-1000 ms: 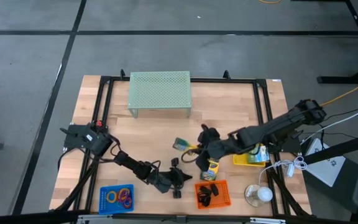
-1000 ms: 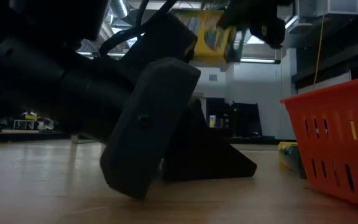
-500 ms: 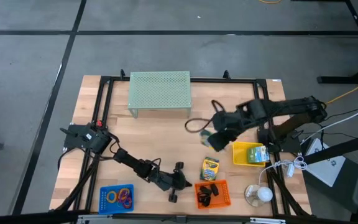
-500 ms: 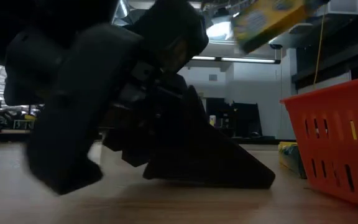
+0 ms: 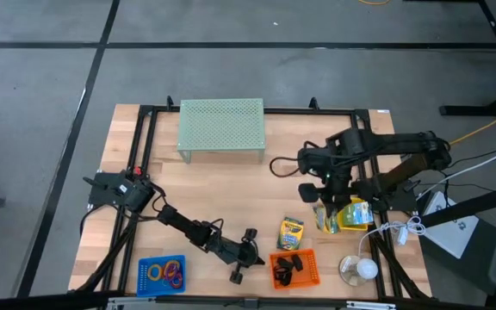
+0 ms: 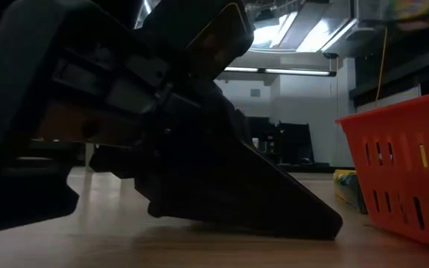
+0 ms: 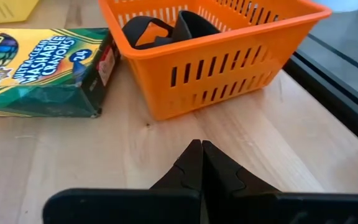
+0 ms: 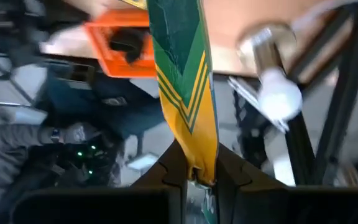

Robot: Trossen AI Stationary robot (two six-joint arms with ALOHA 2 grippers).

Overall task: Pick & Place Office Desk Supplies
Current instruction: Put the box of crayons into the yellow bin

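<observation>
**Right gripper holds a crayon box over the yellow bin**

The right gripper (image 5: 325, 209) pinches a green-and-yellow crayon box (image 8: 186, 81) between its two fingers; in the right wrist view the box stands out lengthwise from the jaws, its end clamped between them. From above, the gripper and its box hang at the near-left edge of the yellow bin (image 5: 349, 213), on the right side of the table.

The left gripper (image 5: 246, 255) rests low at the table's front, fingers pressed together with nothing between them. Just ahead of it sits the orange basket (image 7: 229, 46) with black clips (image 7: 166, 28) inside, and a second crayon box (image 7: 42, 71) lies flat on the wood, touching the basket's side.

The blue tray (image 5: 161, 275) with coloured rings (image 5: 169, 272) sits at the front left. The green mesh riser (image 5: 221, 127) stands at the back.
</observation>
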